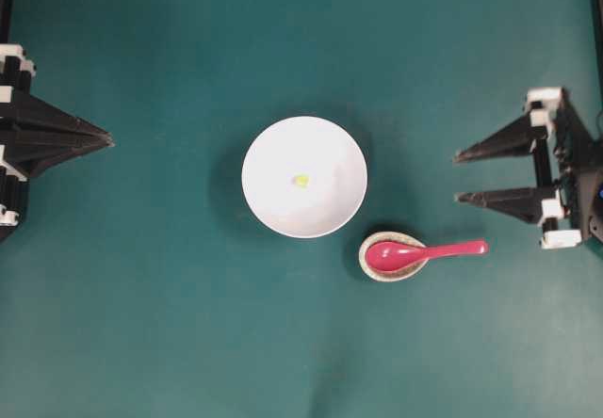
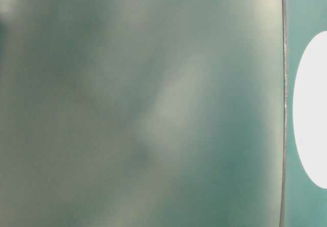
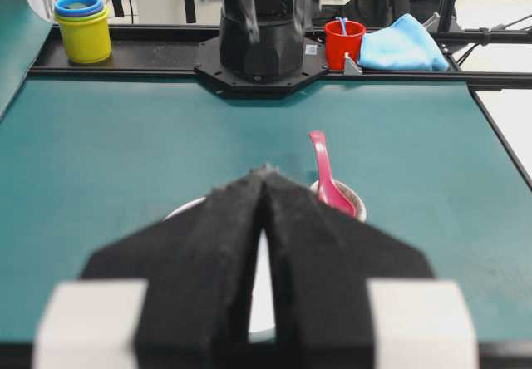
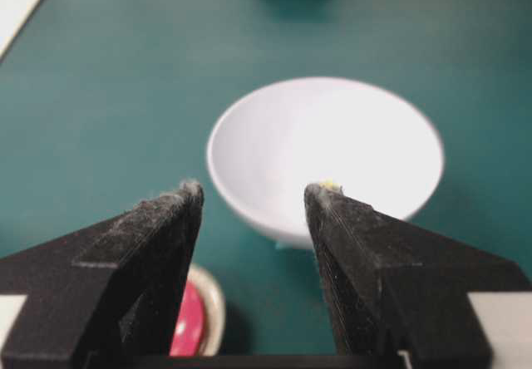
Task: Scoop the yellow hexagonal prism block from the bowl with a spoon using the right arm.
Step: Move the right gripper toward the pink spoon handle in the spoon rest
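The white bowl [image 1: 303,176] sits mid-table with the tiny yellow hexagonal block [image 1: 301,181] inside it. The pink-red spoon [image 1: 424,250] lies with its scoop in a speckled beige spoon rest [image 1: 391,256], handle pointing right. My right gripper [image 1: 459,176] is open and empty at the right edge, apart from the spoon. My left gripper [image 1: 108,139] is shut and empty at the far left. In the right wrist view the bowl [image 4: 324,149] lies ahead, the block [image 4: 331,185] peeks over one finger, and the spoon [image 4: 188,327] shows low left. The left wrist view shows the spoon [image 3: 327,179].
In the left wrist view, beyond the table's far edge, stand stacked yellow and blue cups [image 3: 82,28], a red cup [image 3: 344,43] and a blue cloth [image 3: 402,45]. The table-level view is mostly a blur with a white patch [image 2: 311,109] at its right.
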You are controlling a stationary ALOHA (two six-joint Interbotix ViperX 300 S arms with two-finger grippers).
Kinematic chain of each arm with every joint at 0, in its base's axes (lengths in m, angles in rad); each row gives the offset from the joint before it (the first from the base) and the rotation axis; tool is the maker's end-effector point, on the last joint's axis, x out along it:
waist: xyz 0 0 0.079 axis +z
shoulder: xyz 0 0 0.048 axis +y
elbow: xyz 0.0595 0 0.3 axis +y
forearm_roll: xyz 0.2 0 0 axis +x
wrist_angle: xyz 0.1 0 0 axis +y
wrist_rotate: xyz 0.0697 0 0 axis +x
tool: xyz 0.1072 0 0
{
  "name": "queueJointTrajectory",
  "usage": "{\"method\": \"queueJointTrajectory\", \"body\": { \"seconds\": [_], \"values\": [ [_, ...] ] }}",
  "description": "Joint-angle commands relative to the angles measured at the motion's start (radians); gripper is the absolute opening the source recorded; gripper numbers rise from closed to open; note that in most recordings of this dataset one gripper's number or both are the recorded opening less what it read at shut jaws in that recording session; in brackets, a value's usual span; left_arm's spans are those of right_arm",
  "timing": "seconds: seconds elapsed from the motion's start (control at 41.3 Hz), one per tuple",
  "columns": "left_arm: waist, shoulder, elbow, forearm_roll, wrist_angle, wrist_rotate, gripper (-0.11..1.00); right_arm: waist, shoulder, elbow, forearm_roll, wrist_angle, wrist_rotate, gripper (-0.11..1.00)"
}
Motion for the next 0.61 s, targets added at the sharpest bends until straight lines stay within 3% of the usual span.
{"method": "queueJointTrajectory", "body": {
  "seconds": [0.0,0.29,0.581],
  "values": [
    [0.000,0.011,-0.025,0.003,-0.002,0.002,0.00,0.032,0.051,0.014,0.028,-0.089,0.002,0.57],
    [0.000,0.011,-0.023,0.006,0.011,0.002,0.00,0.143,0.279,0.086,0.110,-0.371,0.048,0.57],
    [0.000,0.011,-0.023,0.008,0.020,0.002,0.00,0.227,0.563,0.095,0.132,-0.680,0.092,0.57]
  ]
}}
